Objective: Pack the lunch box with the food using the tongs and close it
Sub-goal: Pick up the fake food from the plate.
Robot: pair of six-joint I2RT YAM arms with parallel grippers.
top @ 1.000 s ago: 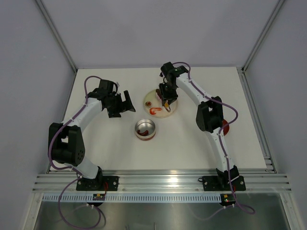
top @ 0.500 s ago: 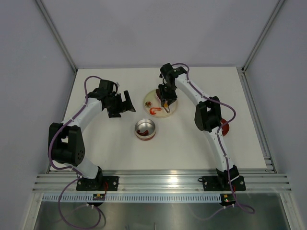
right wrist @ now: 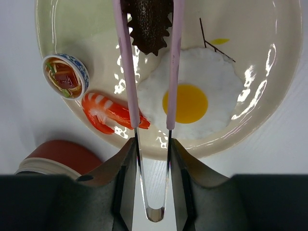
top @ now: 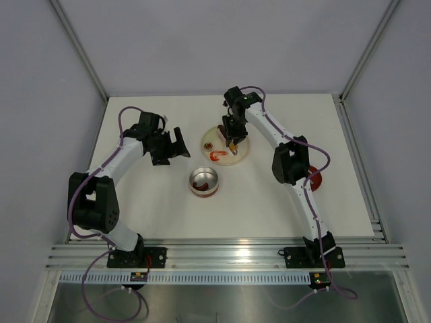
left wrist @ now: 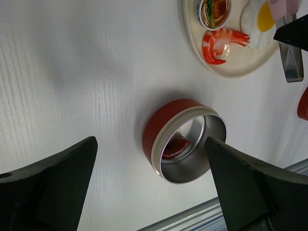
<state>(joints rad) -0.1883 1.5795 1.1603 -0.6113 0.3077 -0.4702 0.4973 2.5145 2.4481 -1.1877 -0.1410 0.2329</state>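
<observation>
On the left side of the table (top: 256, 202), the left gripper (top: 182, 142) is hovering with its 2 fingers (left wrist: 62, 183) spread wide apart, holding and touching nothing. Near it to the right, the tin (left wrist: 156, 127) is standing upright and uncovered, with 1 dark red piece (left wrist: 175, 147) lying inside against its wall. Beyond the tin, the plate (right wrist: 86, 29) is carrying a small bowl (right wrist: 65, 76), a shrimp (right wrist: 108, 113), a fried egg (right wrist: 192, 103) and a dark brown piece (right wrist: 147, 24). Over that plate the right gripper (right wrist: 153, 159) is clamping the tongs (right wrist: 126, 72) near their joined end, its fingers pressing on both arms. The 2 arms are standing slightly apart, crossing the egg's edge with the brown piece between them. Their tips are running out of view, so I cannot tell whether they are pinching it. Farthest right, the red lid (top: 315, 179) is lying on the table, partly behind the right arm.
</observation>
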